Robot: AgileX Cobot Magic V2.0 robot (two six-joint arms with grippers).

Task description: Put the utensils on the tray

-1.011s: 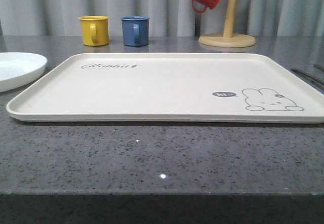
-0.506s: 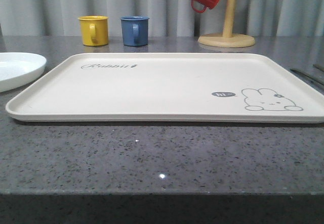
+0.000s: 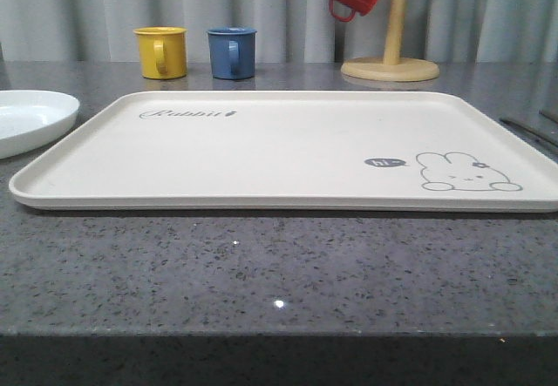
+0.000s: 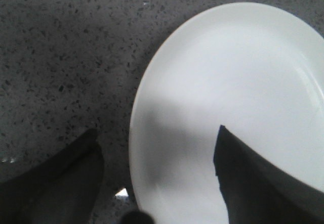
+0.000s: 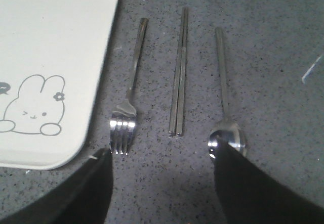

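My left gripper (image 4: 157,178) hung spread over the plate (image 4: 228,97) rim; I judged 1 finger should slip under. My right gripper (image 5: 162,183) gaped above fork (image 5: 126,107), chopsticks (image 5: 178,77), spoon (image 5: 225,118), beside the tray (image 5: 50,32).

The left end effector (image 4: 157,183) has two dark, almost black fingers (image 4: 55,183) with flat sides that get thin toward pointed tips. The right end effector (image 5: 162,183) looks the same, with two wide black fingers (image 5: 253,188). They are smooth and dull, and their edges look blurry up close.
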